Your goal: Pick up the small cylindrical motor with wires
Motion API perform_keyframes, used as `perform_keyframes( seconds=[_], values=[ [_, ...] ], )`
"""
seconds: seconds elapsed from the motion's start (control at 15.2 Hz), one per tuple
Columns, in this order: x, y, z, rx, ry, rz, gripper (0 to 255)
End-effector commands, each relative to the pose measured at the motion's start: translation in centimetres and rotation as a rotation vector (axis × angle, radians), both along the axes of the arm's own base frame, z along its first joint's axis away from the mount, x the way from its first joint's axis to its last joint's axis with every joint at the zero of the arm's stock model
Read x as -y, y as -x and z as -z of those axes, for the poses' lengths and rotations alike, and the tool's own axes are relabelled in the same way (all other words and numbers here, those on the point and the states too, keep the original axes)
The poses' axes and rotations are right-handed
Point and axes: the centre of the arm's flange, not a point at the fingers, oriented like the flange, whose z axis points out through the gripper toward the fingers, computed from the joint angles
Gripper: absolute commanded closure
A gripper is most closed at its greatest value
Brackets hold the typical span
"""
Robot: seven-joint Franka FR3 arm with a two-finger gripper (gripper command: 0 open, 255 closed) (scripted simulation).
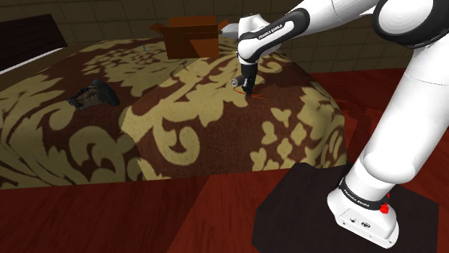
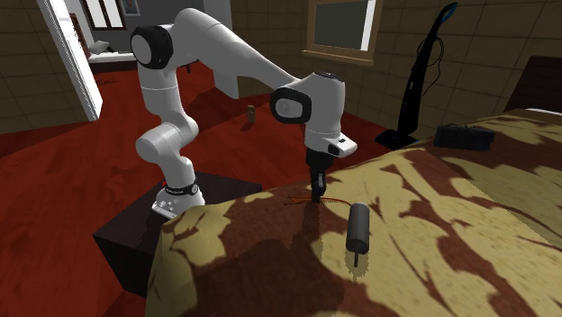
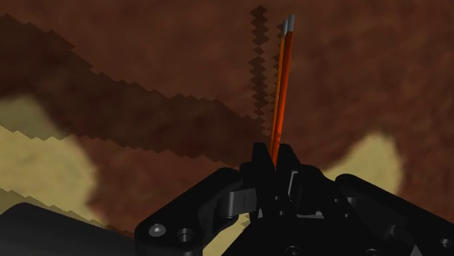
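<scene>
1. Grasp step: I see the jaws clenched on the orange wires; the dark motor lies on the bed just beside them.
2. Next, I'd lift gently; thin wires may slip.

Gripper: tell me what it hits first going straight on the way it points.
The patterned bedspread, probably at once: the gripper points down with its jaws closed on the orange wires lying on it.

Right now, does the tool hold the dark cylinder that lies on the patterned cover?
No: in the second exterior view the dark cylinder lies on the patterned cover apart from the tool, which clasps thin orange wires.
</scene>
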Motion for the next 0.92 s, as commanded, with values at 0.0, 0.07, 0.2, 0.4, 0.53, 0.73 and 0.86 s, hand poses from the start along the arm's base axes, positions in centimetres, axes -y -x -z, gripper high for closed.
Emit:
perform_keyframes(
  seconds=[0.0,0.07,0.2,0.4,0.53,0.73,0.86],
  values=[
    [0.1,0.0,0.2,-0.002,0.001,0.002,255],
    [0.2,0.1,0.2,-0.002,0.001,0.002,255],
    [0.2,0.1,-0.9,-0.002,0.001,0.002,255],
    [0.2,0.1,-2.5,-0.002,0.001,0.002,255],
    [0.2,0.1,-3.5,-0.002,0.001,0.002,255],
    [0.2,0.1,-5.1,-0.002,0.001,0.002,255],
    [0.2,0.1,-6.2,-0.002,0.001,0.002,255]
  ],
)
